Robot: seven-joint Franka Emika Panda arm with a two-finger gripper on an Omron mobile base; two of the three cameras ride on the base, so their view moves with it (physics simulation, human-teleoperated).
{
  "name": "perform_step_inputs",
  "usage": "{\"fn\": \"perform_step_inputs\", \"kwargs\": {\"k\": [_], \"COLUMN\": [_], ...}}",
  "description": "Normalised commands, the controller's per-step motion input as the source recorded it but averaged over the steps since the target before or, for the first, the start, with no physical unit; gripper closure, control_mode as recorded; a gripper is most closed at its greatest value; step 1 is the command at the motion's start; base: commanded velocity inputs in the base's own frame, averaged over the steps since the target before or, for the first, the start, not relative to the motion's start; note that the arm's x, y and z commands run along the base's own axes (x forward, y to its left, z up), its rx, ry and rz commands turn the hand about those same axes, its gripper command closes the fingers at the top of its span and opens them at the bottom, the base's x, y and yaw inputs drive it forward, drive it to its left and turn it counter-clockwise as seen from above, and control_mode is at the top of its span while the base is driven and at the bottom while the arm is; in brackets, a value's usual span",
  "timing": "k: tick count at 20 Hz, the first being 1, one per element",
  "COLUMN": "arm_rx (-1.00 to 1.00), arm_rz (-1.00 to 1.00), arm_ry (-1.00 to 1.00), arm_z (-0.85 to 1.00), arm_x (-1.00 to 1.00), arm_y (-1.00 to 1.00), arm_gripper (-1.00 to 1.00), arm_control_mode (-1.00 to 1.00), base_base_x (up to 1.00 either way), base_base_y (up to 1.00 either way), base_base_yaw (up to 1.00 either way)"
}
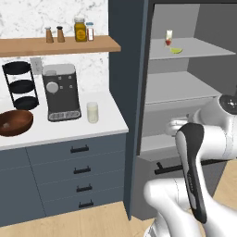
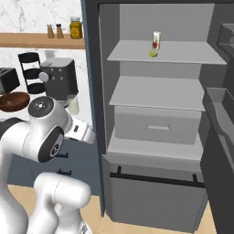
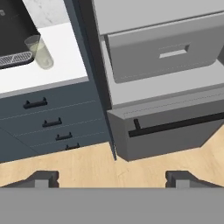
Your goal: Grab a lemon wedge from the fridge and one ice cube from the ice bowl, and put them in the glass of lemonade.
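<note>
Currently the claw [image 3: 112,177] is hanging low before the open fridge [image 2: 155,137], tips wide apart and holding nothing. Farther in, the lemon wedge [image 2: 153,54] is lying on the top shelf [image 2: 183,52] beside a small bottle [image 2: 156,40]; the reach probably needs raising and steering clear of that bottle.

wall [image 1: 28,18] behind the work area is white marble-patterned. a wooden wall shelf [image 1: 55,45] runs across it, carrying two small brown shakers [image 1: 54,34] and an amber jar [image 1: 80,29]. below, a white counter [image 1: 60,127] sits on blue-grey drawer cabinets [image 1: 78,171] with black bar handles. a black three-tier rack [image 1: 21,85] and a dark coffee machine [image 1: 61,92] stand on the counter against the wall. a black toaster [image 2: 8,80] stands further left. floor [image 3: 87,164] is light wood plank. lighting even.
</note>
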Motion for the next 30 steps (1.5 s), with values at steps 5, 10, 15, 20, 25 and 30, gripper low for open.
{"fn": "perform_step_inputs", "kwargs": {"k": [5, 10, 15, 20, 25, 30], "arm_rx": [0.00, 0.00, 0.00, 0.00, 0.00, 0.00], "arm_rz": [-0.01, -0.01, 0.00, 0.00, 0.00, 0.00], "arm_ry": [0.00, 0.00, 0.00, 0.00, 0.00, 0.00], "arm_z": [0.07, 0.02, 0.00, 0.00, 0.00, 0.00], "arm_x": [-0.21, -0.08, -0.02, 0.00, 0.00, 0.00], "arm_y": [0.17, 0.15, 0.01, 0.00, 0.00, 0.00], "arm_gripper": [-1.00, -1.00, -1.00, -1.00, -1.00, -1.00], "arm_control_mode": [-1.00, -1.00, -1.00, 1.00, 1.00, 1.00], "base_base_x": [0.00, 0.00, 0.00, 0.00, -0.08, -0.02], "base_base_y": [0.00, 0.00, 0.00, 0.00, -0.29, -0.49], "base_base_yaw": [0.00, 0.00, 0.00, 0.00, -0.03, -0.03]}}
